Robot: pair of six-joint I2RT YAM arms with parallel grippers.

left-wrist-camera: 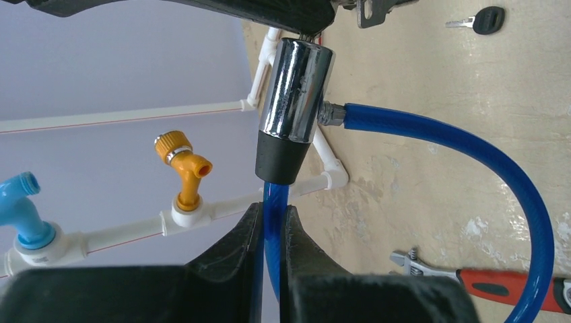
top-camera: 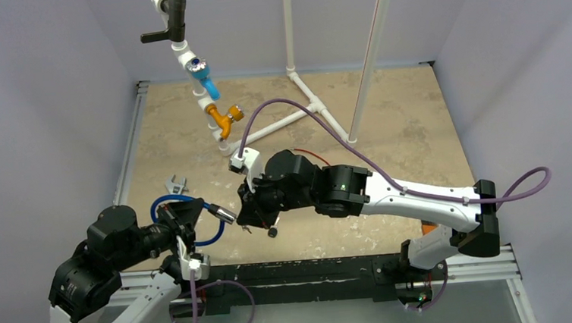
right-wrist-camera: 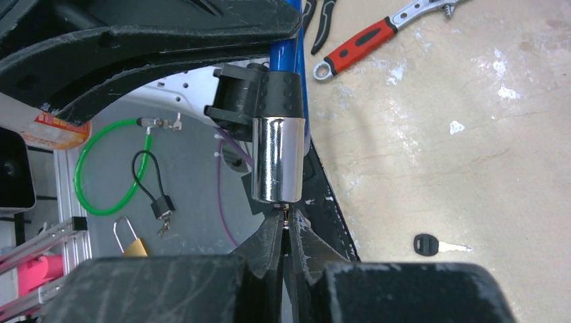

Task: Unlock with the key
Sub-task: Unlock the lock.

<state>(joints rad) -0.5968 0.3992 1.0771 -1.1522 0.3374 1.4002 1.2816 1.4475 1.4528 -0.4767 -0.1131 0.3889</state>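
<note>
The left gripper [left-wrist-camera: 273, 219] is clamped on the lock's blue cable [left-wrist-camera: 471, 145], holding its chrome cylinder [right-wrist-camera: 277, 158] up. The right gripper [right-wrist-camera: 286, 225], fingers pressed together, pinches what looks like the key [right-wrist-camera: 288, 212] at the cylinder's mouth. I judge it inserted, the turn still to do; both cable ends sit seated. A spare key [right-wrist-camera: 431, 245] lies nearby.

The left arm [top-camera: 97, 270] reaches right, held high, with the left fingers [left-wrist-camera: 236, 249] clamped on the cable [left-wrist-camera: 471, 145]. The right arm [top-camera: 422, 197] stretches left, wrist dipped, with the right fingers [right-wrist-camera: 266, 245] pressed together near the left arm's.
</note>
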